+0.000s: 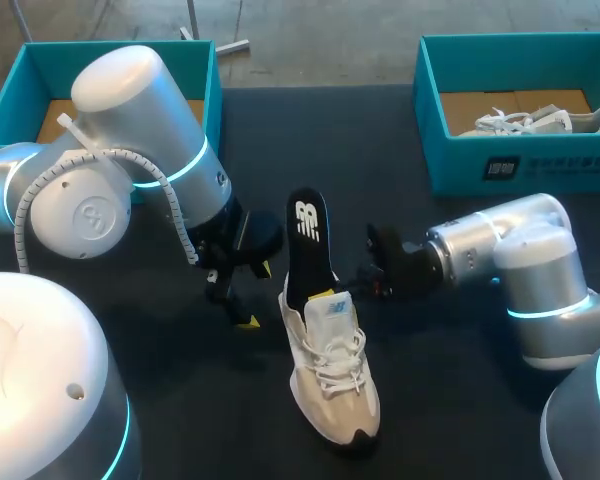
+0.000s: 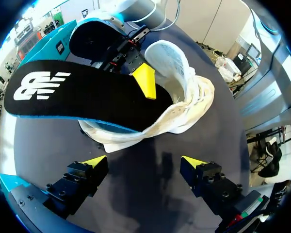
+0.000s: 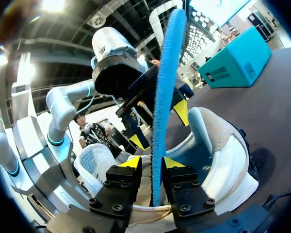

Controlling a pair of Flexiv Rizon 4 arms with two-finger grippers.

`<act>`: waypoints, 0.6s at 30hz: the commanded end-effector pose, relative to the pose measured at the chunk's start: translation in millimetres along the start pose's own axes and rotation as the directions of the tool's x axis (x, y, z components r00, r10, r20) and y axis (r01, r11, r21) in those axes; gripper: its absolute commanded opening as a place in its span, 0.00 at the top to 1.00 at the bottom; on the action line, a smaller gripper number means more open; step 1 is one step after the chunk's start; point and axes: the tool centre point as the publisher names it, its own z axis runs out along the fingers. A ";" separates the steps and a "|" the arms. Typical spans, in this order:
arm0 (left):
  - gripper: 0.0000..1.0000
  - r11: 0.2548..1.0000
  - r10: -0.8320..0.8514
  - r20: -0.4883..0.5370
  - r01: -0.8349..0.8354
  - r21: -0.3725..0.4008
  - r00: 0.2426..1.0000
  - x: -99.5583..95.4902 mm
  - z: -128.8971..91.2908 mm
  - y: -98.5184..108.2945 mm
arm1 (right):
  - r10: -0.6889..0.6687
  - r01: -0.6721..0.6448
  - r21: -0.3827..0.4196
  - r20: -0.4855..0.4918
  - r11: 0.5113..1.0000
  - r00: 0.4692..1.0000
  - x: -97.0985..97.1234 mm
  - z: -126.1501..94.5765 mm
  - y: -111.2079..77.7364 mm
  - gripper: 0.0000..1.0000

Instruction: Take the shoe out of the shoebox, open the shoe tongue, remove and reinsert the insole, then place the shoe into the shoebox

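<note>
Here right gripper sits partly open around insole, which juts up from shoe mid-table. Left gripper spread wide, empty, just beside shoe. Left box and right box at far corners.

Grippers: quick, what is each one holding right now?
Left gripper: open, empty.
Right gripper: partly open around the insole, not gripping it.

Black insole, white shoe
</note>
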 end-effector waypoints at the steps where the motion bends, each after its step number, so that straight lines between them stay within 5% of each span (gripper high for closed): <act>1: 0.00 1.000 0.000 0.001 0.000 -0.002 1.000 0.5 0.4 0.1 | -0.005 0.005 0.016 0.011 1.000 1.000 2.0 3.1 5.1 0.68; 18: 0.00 1.000 0.000 0.001 0.000 -0.002 1.000 0.5 0.4 0.1 | -0.052 0.050 0.056 0.036 0.997 0.998 8.4 1.3 26.6 0.70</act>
